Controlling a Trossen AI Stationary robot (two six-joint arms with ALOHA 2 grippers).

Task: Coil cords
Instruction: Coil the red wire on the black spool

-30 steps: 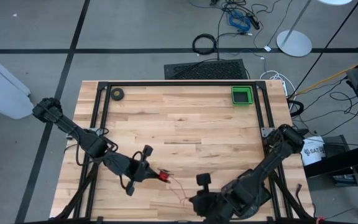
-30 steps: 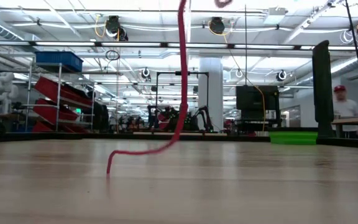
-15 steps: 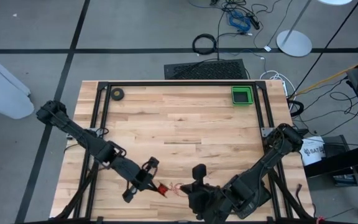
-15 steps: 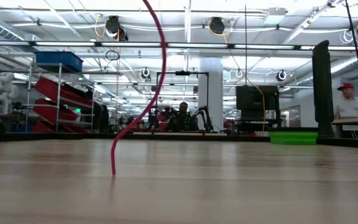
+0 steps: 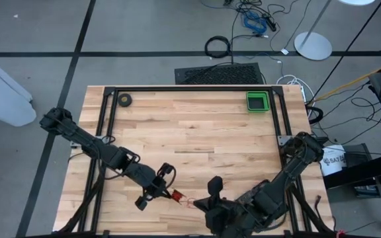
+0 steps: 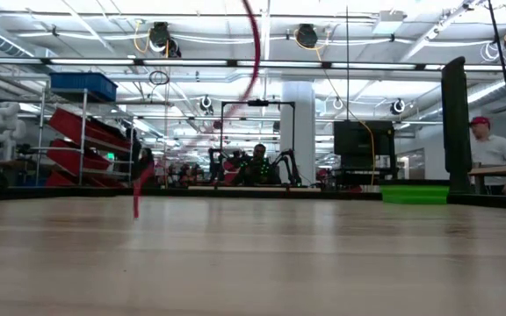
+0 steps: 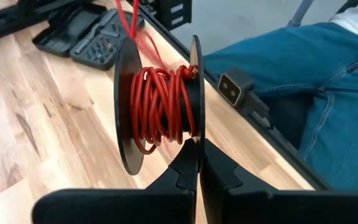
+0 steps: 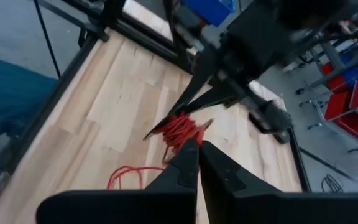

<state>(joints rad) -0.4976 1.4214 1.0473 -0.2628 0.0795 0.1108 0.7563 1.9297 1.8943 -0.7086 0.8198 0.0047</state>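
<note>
left gripper [image 5: 166, 192] near the worktop's front edge, fingers closed on the red cords [image 7: 160, 109] spool; right gripper [image 5: 200, 203] just beside, closed on the trailing strand

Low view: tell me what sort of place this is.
Probably a robotics lab or workshop hall: storage racks with red bins, ceiling-hung cable reels, and other robot arms at benches beyond the wooden table.

Loose cords [image 6: 137, 186] now farther left.
</note>
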